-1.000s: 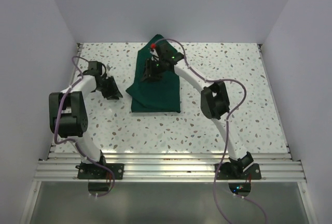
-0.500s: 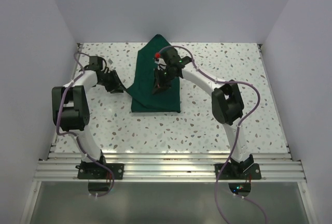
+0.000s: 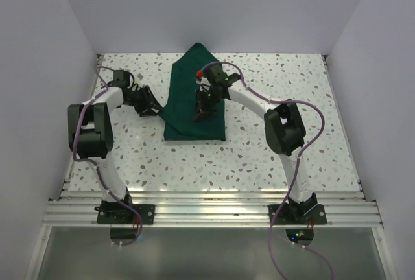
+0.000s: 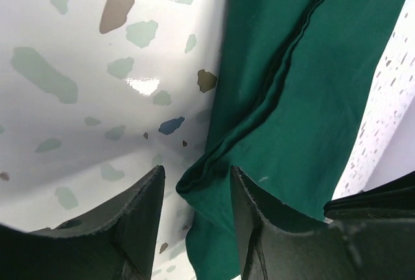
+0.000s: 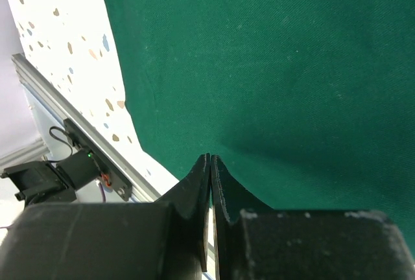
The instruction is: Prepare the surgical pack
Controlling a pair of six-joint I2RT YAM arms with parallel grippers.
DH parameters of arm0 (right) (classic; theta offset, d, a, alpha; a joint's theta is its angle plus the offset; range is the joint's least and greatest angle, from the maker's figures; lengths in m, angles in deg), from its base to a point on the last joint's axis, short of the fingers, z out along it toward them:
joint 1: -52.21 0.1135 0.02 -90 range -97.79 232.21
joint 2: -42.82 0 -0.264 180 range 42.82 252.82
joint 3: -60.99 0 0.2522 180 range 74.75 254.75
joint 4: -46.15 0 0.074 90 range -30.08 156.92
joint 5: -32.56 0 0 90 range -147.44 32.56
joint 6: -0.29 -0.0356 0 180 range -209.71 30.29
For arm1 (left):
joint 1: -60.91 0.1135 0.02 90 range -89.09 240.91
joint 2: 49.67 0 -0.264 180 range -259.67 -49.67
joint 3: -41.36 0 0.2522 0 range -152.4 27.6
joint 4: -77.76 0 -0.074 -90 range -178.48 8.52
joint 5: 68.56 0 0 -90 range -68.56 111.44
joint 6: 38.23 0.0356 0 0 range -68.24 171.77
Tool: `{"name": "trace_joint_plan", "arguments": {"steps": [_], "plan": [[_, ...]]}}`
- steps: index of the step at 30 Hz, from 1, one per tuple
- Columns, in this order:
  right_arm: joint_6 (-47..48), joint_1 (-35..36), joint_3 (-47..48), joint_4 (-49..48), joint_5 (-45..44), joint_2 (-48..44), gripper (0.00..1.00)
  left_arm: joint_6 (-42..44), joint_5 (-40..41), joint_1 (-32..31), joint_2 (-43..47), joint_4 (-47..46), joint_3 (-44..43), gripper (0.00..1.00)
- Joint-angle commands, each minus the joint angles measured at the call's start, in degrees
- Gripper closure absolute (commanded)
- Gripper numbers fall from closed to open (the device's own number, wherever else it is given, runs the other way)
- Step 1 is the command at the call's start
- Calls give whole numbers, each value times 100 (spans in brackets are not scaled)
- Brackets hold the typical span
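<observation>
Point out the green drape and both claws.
dark green cloth drape [image 3: 187, 121]: top view, its flat near-left part.
left claw [image 4: 196, 175]: left wrist view, the gap between its black fingertips, astride the drape's folded edge.
right claw [image 5: 211, 159]: right wrist view, where its closed tips meet.

drape [image 3: 194, 116] is seen in plain dark green | table [image 3: 272, 157] is flecked all over, white with brown-ish, grey, teal chips | cables [image 3: 321, 122] are coloured purple

Drape [image 3: 193, 128]: middle hidden beneath right arm [image 3: 249, 102] from above; cropped by frame edges in both wrist views. Right pincer [image 5: 211, 158]: tips closed, cloth between them indiscernible. Left pincer [image 4: 196, 171]: finger bases cropped.
</observation>
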Motion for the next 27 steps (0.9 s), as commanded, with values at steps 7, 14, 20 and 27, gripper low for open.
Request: {"name": "trace_joint_plan", "arguments": {"steps": [7, 14, 20, 27], "plan": [[-7, -11, -8, -157, 197, -264, 96, -546, -1293, -58, -16, -1114, 51, 85], [-7, -20, 71, -131, 215, -184, 97, -1100, -1988, -375, 169, -2063, 333, 99], [-15, -11, 89, -87, 162, -123, 97, -943, -1744, -647, -199, -1540, 150, 91], [-51, -11, 133, -104, 162, -97, 97, -485, -978, -568, -236, -677, 17, 70]]}}
